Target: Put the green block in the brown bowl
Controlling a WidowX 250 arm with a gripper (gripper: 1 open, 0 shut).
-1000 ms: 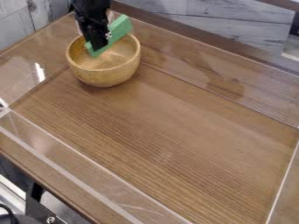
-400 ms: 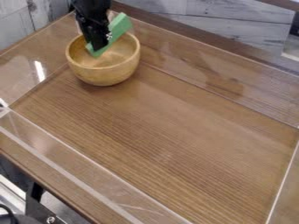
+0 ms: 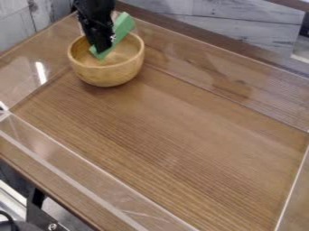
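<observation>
In the single camera view, the counter [image 3: 182, 135] fills most of the frame, a brown wood-grain surface with a glossy sheen and pale raised edges along its sides. The bowl [image 3: 107, 65] sits in the upper left of the frame, round and tan with thick walls and a paler yellowish inside. The dark arm comes down from the top edge right over it, and its black pincer [image 3: 97, 43] points straight down into the bowl's opening. The pincer is pinching the block [image 3: 117, 34], its jaws pressed against the bright green bar. The block is tilted: its lower end reaches down inside the bowl, near the pale inner floor, while its upper end sticks up and to the right past the bowl's far rim. Whether the lower end touches the bowl's inside cannot be told. A grey wall runs along the top right of the frame.
</observation>
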